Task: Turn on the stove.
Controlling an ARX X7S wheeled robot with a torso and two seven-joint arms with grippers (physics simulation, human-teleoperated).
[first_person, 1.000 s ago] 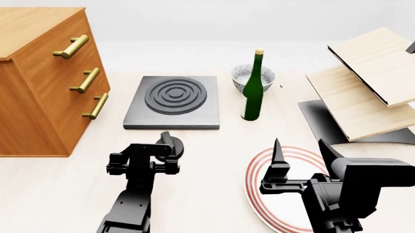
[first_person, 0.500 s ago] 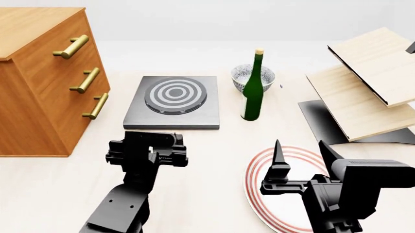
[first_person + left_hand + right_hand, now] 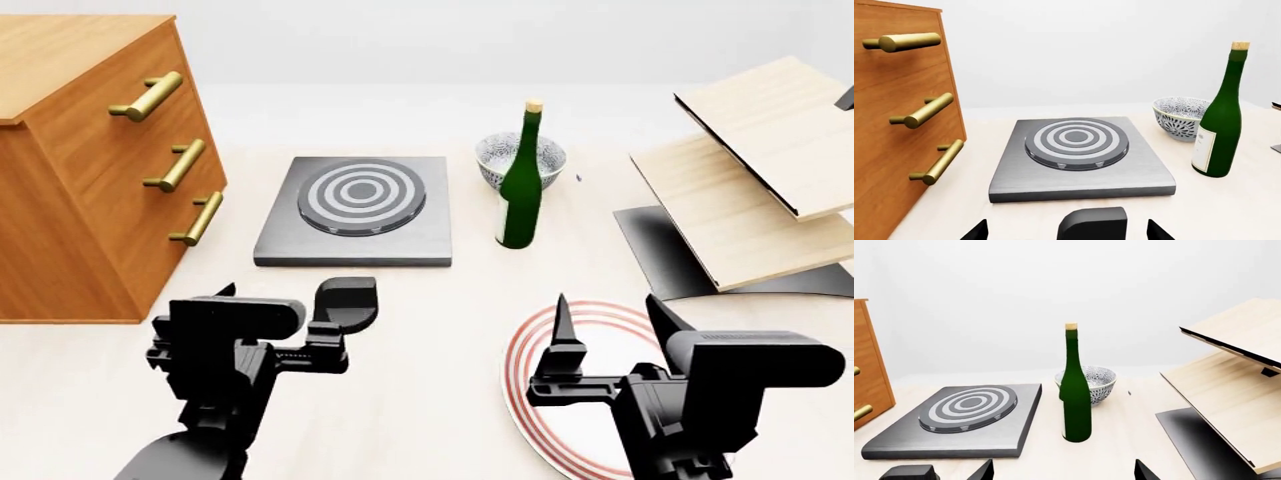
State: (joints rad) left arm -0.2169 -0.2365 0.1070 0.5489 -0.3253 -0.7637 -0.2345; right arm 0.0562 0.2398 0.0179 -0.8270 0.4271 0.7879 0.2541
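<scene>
left gripper [image 3: 287, 300] open near stove [image 3: 356, 208], bottle [image 3: 518, 180] label unreadable

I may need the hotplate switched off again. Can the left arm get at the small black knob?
Probably yes: the small round black knob sits on bare tabletop beside the open left gripper, nothing between them.

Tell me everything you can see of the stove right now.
The stove is a flat, dark grey square slab lying flat on the table, between the drawers and the bottle. Its raised round burner shows white rings. The black knob sits before its front edge. Nothing rests on it; neither gripper touches it.
</scene>
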